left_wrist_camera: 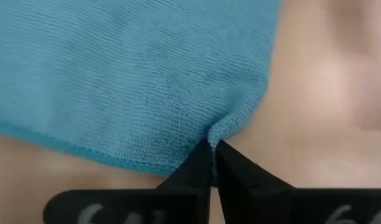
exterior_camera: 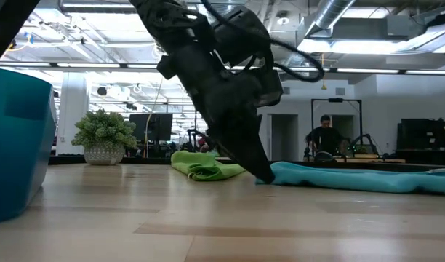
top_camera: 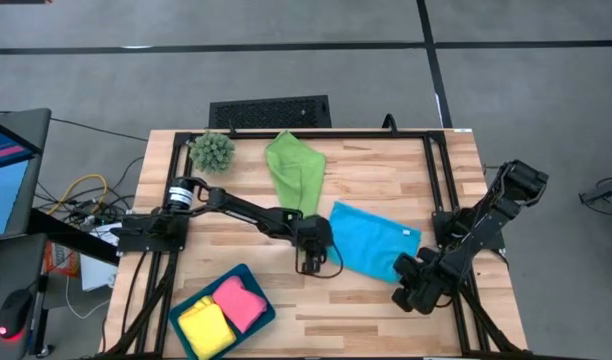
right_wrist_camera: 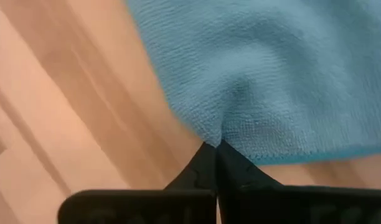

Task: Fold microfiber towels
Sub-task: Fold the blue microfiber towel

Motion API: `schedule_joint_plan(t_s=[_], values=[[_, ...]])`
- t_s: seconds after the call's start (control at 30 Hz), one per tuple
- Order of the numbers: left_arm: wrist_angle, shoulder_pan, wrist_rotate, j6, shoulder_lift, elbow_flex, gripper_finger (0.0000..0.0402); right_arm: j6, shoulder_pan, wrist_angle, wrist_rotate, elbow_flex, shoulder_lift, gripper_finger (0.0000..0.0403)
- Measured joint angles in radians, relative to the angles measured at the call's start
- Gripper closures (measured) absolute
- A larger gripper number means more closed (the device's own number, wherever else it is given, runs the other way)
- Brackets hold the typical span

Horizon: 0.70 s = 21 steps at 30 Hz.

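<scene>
Flat on the wooden bench, beside the green towel: bright blue towel, pinched at opposite near corners by left gripper and right gripper, fingers clenched on cloth, apparently ready for folding over.

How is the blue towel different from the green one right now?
The blue towel lies spread fairly flat in front of the arms; the green towel sits bunched and rumpled farther back, near the plant. The left gripper and right gripper each pinch a blue edge; nothing touches the green towel. Both rest on the wooden table.
</scene>
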Motion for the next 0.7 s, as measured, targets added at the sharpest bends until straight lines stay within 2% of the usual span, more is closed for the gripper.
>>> schedule_joint_plan(t_s=[0.1,0.17,0.33,0.53,0.7], values=[[-0.022,-0.027,0.103,-0.088,-0.005,-0.002,0.0399,0.001,0.01,-0.003,-0.017,0.021,0.003,0.0386],[-0.029,-0.042,0.136,-0.135,-0.013,-0.003,0.0399,0.001,0.017,0.0,-0.03,0.042,0.003,0.0386],[-0.073,-0.097,0.107,-0.187,-0.047,-0.007,0.04,0.004,0.042,0.012,-0.045,0.083,0.003,0.0397],[-0.076,-0.134,0.095,-0.241,-0.089,-0.007,0.04,0.008,0.059,0.021,-0.051,0.16,0.001,0.0393],[-0.072,-0.132,0.094,-0.296,-0.121,-0.006,0.04,0.017,0.037,-0.056,-0.055,0.212,0.001,0.0392]])
